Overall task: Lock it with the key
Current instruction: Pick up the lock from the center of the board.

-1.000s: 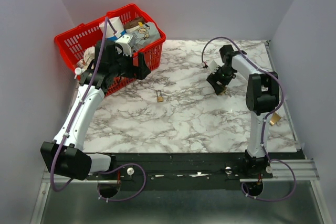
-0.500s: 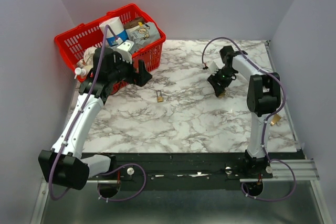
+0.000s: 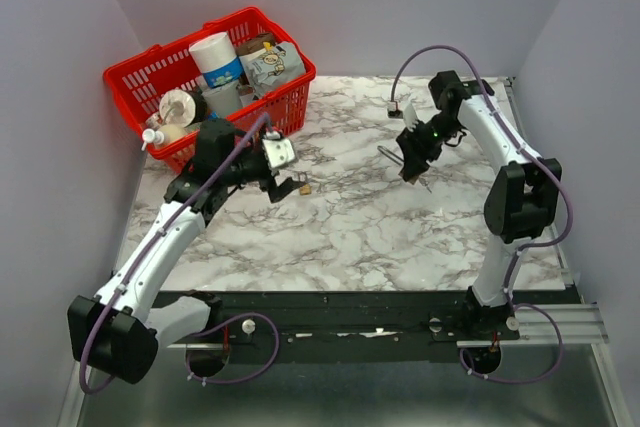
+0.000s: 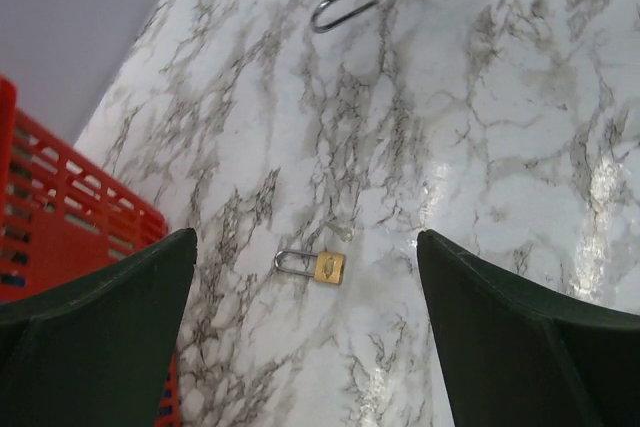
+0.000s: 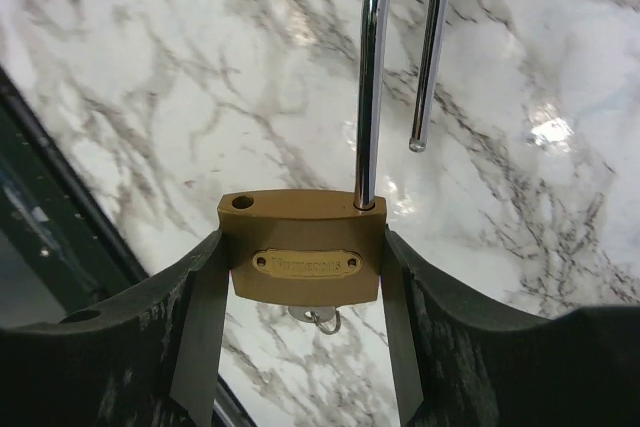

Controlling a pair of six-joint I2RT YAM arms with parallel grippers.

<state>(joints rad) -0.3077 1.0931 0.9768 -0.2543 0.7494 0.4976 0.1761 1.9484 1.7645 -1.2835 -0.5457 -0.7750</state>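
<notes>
Spread over a broad marble-patterned table (image 3: pixel 380 237), with a red basket (image 3: pixel 135 82) of packets and bottles at the far left corner. Hovering above left-centre, jaws wide apart and gripping nothing: the left gripper (image 3: pixel 283 172). Raised clear of the surface over right-centre: the right gripper (image 3: pixel 413 165), clamped on the two narrow ends of a brass padlock (image 5: pixel 305 259). Solid metal by the look of it, so probably dense for its size, fully rigid, and smooth enough to slide in the pads if squeezed lightly. Best taken by the body, as here, leaving both top and underside reachable. Gripped by the loop instead, would likely pivot and swing. Shows a rectangular golden body with an oval riveted nameplate, lettering too small to read. Rising from the right of the top face, a chrome shackle (image 5: pixel 372 77), open, its free end turned away from the empty hole on the left. Needs swinging back over that hole and pressing in. Lying flat on the marble below the left gripper, well apart from the held one: a small padlock (image 4: pixel 312 266), shackle seemingly closed. Smallest, poking from the underside of the held body, a silver key (image 5: pixel 318 319), mostly hidden. Thin and fiddly, probably; best pinched at the head with fingertips only.
</notes>
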